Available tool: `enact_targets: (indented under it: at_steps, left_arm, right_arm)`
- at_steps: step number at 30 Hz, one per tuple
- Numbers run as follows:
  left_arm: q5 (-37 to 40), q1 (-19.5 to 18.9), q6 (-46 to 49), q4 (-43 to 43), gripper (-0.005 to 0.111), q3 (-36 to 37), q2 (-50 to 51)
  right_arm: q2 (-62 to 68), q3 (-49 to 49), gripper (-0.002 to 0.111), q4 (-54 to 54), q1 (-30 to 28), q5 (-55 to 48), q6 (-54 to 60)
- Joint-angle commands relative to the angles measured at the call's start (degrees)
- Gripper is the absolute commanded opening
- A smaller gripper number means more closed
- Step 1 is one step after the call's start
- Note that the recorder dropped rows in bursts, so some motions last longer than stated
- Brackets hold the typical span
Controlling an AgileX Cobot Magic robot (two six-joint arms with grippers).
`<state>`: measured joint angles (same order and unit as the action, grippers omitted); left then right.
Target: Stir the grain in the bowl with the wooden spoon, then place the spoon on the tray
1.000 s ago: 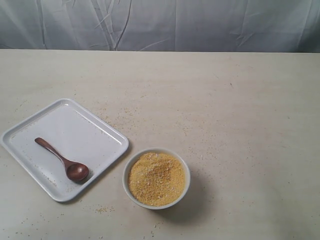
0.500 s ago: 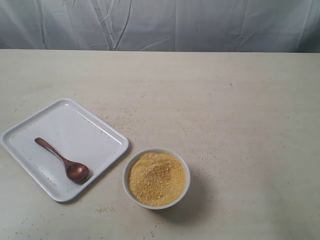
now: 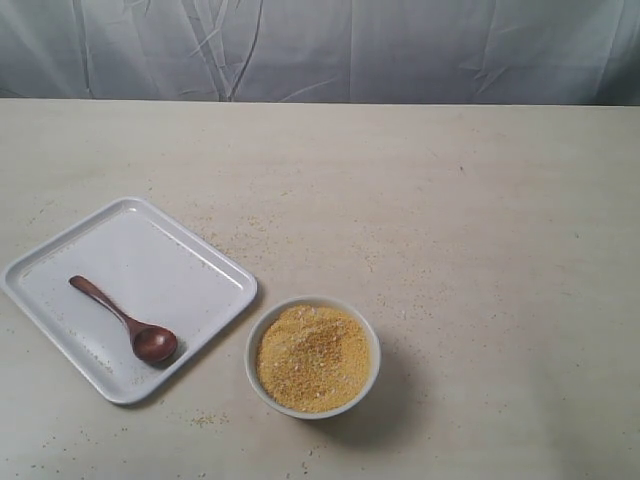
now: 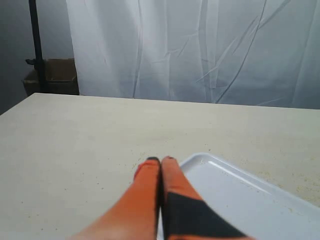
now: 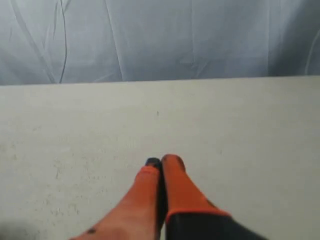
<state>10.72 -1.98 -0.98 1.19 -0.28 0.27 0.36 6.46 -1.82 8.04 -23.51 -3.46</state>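
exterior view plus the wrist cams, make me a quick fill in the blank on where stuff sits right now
1. In the exterior view the tray sits to the ____ of the bowl.
2. The wooden spoon lies on the ____, not in the grain.
3. Open or shut: the left pincer and the right pincer are both ____, holding nothing.

Missing words: left; tray; shut

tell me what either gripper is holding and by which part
Nothing held. The left gripper and right gripper are shut empty; the wooden spoon lies on the tray.
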Motion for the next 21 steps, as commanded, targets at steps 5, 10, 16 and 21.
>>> enact_targets:
  at_steps: [5, 10, 16, 21]
  left_arm:
    - [-0.4, -0.2, -0.1, 0.0, 0.000, 0.3, -0.3]
    - [-0.4, -0.2, -0.1, 0.0, 0.000, 0.3, -0.3]
    - [-0.4, -0.2, -0.1, 0.0, 0.000, 0.3, -0.3]
    - [-0.4, -0.2, -0.1, 0.0, 0.000, 0.3, -0.3]
  right_arm:
    - [-0.4, -6.5, 0.001, 2.4, 0.0, 3.0, 0.3]
    - [-0.4, -6.5, 0.001, 2.4, 0.0, 3.0, 0.3]
    - [-0.4, -6.5, 0.001, 2.4, -0.7, 3.1, 0.3]
    - [-0.4, -6.5, 0.001, 2.4, -0.7, 3.1, 0.3]
